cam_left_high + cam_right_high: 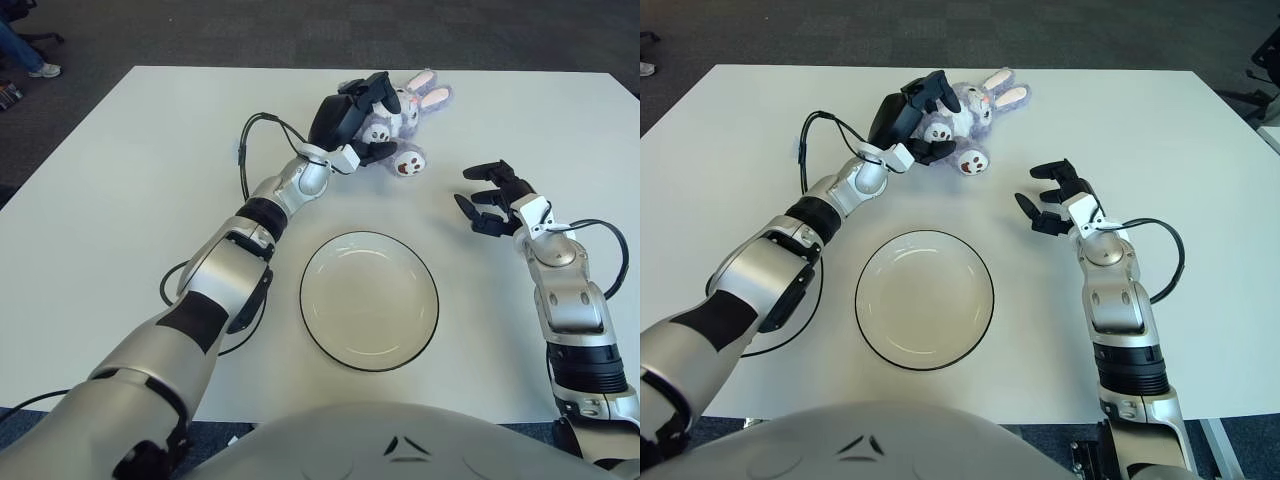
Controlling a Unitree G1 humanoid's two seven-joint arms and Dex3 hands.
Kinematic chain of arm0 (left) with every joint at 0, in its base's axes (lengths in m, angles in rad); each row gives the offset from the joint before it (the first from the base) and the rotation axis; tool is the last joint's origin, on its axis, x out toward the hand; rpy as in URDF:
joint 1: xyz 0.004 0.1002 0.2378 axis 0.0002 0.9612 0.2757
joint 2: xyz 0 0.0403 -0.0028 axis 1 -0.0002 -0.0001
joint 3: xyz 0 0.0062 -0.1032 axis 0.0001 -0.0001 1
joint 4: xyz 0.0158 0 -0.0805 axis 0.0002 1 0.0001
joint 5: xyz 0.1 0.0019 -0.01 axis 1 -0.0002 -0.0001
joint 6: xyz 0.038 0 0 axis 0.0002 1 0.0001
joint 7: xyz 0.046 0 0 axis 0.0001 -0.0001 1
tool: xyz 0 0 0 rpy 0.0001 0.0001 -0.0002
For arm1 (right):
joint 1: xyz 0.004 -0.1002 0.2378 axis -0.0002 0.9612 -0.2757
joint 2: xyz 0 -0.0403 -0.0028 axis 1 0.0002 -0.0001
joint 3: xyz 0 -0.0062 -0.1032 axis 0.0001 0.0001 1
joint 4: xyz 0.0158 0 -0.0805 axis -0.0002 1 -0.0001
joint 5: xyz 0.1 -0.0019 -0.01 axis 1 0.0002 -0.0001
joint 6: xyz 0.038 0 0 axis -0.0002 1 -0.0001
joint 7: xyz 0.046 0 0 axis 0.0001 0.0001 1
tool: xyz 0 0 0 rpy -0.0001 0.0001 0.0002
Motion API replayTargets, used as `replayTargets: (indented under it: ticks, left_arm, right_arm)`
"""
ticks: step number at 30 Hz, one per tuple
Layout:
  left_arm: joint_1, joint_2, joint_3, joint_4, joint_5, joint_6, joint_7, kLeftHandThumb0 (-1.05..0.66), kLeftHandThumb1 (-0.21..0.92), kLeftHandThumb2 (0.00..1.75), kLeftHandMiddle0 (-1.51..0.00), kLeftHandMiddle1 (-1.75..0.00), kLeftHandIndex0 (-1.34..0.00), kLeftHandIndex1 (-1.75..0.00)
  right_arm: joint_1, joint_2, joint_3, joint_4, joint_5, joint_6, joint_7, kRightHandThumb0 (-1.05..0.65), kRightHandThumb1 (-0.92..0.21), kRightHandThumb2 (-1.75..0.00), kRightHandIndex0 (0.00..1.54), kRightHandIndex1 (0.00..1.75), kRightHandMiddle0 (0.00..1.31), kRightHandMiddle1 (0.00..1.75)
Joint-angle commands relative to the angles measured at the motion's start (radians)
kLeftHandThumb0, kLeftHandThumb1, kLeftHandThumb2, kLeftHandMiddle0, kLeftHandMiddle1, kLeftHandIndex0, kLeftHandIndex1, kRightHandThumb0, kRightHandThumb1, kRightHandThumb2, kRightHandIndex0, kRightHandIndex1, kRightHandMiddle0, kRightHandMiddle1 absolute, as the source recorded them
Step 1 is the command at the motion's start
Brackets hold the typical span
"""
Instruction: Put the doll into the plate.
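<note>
L hand (355,125) is at the far side of the white table (120,200), black fingers clamped round the body of the purple bunny doll (400,115); doll's ears point away from robot, one foot sticks out toward the plate (369,300). Plate sits nearer the robot, well apart from doll. R hand (490,200) shows right of plate, fingers loosely spread, holding nothing.

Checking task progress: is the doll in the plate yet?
No. The doll is at the table's far side in the left hand; the plate holds nothing.
</note>
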Motion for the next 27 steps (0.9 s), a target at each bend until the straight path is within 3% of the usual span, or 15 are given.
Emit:
replayTargets:
  ticks: [1, 10, 27]
  left_arm:
    - [-0.020, 0.014, -0.008, 0.006, 0.013, 0.011, 0.017, -0.01, 0.35, 1.24, -0.61, -1.68, -0.41, -1.67]
    - [-0.025, 0.022, -0.026, 0.010, 0.041, 0.023, 0.068, 0.00, 0.50, 1.05, -0.42, -1.59, -0.43, -1.73]
    - [0.011, 0.039, -0.008, -0.024, 0.007, 0.000, 0.031, 0.00, 0.34, 1.21, -0.68, -1.51, -0.41, -1.72]
  right_arm:
    - [0.014, 0.004, -0.003, 0.001, 0.011, 0.009, 0.006, -0.53, -0.63, -0.83, 0.18, 0.94, 0.00, 1.12]
    - [0.019, 0.007, -0.006, -0.008, 0.019, 0.015, 0.007, -0.52, -0.63, -0.85, 0.19, 0.99, 0.00, 1.19]
    - [0.018, 0.011, -0.027, -0.029, 0.031, 0.037, 0.003, -0.54, -0.64, -0.84, 0.21, 1.05, 0.00, 1.18]
